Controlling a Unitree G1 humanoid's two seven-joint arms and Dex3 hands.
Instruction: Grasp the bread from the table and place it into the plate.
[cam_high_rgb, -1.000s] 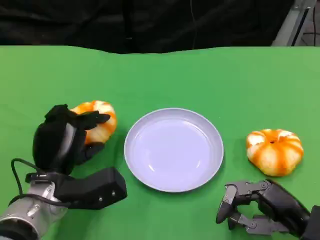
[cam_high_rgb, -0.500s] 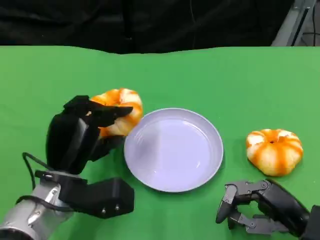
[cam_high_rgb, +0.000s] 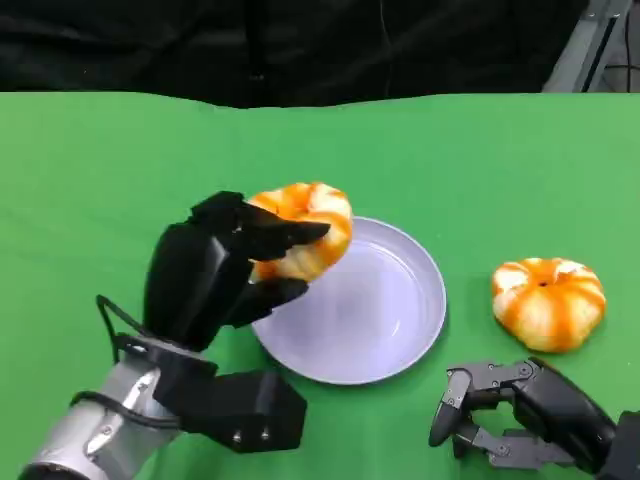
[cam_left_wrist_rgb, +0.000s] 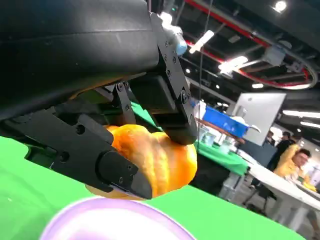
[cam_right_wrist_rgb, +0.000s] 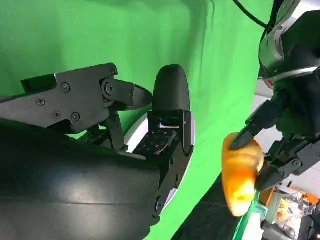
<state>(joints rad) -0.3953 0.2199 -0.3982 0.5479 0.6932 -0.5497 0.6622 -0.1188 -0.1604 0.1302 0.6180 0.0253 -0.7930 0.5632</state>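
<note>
Left hand (cam_high_rgb: 215, 270) fingers pinched the bread (cam_high_rgb: 300, 228) above the plate (cam_high_rgb: 400, 310) near rim; should centre it and lower before letting go; right hand (cam_high_rgb: 515, 415) idle on table, fingers curled, holding nothing.

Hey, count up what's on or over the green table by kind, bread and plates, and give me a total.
Bread: 2, one held by the left hand at, one on the table at
Plate: 1
Total: 3
</note>
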